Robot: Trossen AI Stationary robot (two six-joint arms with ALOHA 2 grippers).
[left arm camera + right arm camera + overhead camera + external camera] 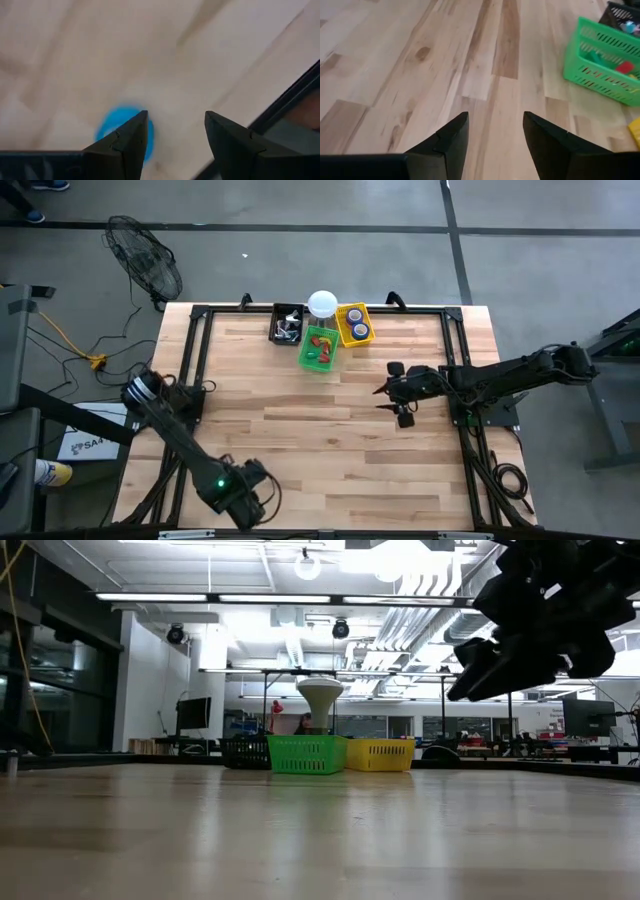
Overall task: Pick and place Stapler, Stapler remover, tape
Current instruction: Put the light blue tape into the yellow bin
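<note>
Sorting looks almost finished: green basket [318, 349] holds red and green items, probably staple removers; the black basket [286, 326] on one side of it holds silvery metal things, likely staplers; the yellow basket [354, 324] on its other side holds tape rolls [359, 330]. A white funnel-shaped item [322, 303] sits just behind the green basket. One blue tape [123, 131] is left, well apart from the green basket at the near table edge, under the left gripper [175, 137], fingers apart, not closed on it. Right gripper [400, 393] hovers near the green basket, fingers spread, empty
</note>
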